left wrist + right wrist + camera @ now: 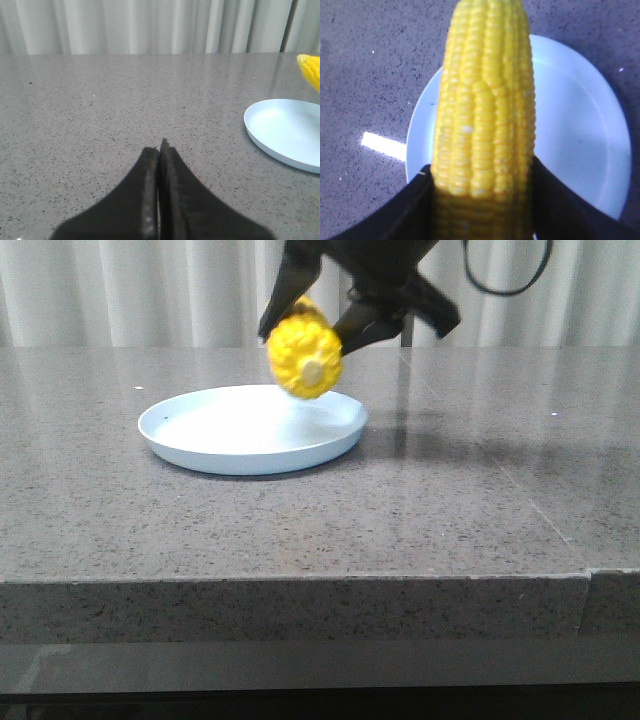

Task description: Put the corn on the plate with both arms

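Right gripper [320, 315] clamps the corn [304, 358] between its fingers, cob held in the air over the far rim of the plate [200, 455], stub end facing the camera. Left gripper [160, 150] is closed, empty, over the bare table [100, 110] beside the plate.

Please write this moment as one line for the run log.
right gripper: shut on corn, held above plate rear rim | left gripper: shut, holds nothing, beside plate | corn not yet on plate
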